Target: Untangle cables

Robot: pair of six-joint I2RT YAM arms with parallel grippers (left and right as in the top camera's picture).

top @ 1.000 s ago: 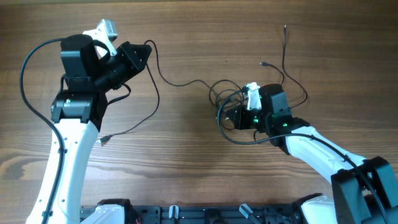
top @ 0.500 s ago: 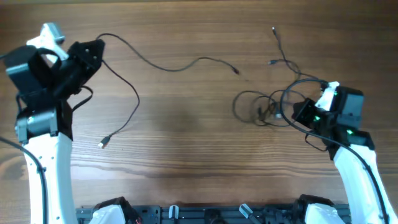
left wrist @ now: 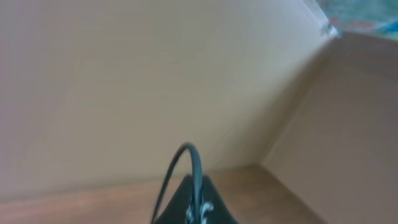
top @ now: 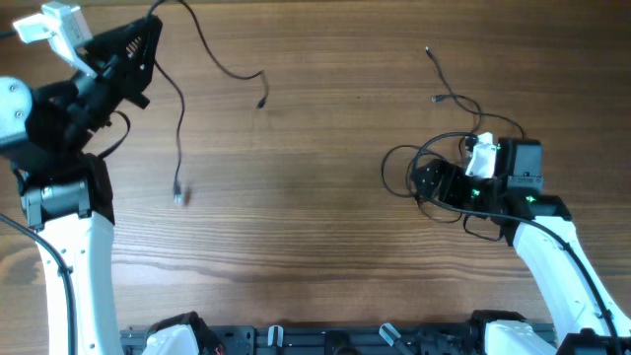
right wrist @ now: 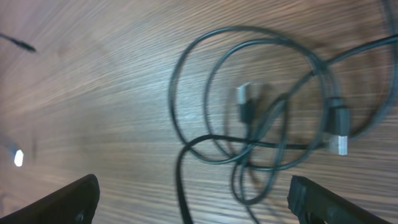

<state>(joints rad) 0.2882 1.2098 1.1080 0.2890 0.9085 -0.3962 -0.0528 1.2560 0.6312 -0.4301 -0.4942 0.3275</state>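
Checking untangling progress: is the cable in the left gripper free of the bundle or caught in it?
Free. The cable hangs from the left gripper with both ends loose, apart from the bundle.

Wooden table (top: 315,256); tangled cables (top: 419,170) lying right.

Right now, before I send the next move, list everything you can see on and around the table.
separate cable: 1, thin black with a silvery plug, far-left side, pinched in the left gripper, both ends trailing free
tangled bundle: 1 knot of thin black cables with silvery plugs, strand count unclear, right side, two ends trailing toward the far edge
table: 1, brown wood, under everything
beige panels: behind the table, seen in the left wrist view
left arm: 1, white and black, left edge
right arm: 1, white and black, lower right
left gripper: 1, black, shut on the separate cable
right gripper: 1, black, open over the bundle
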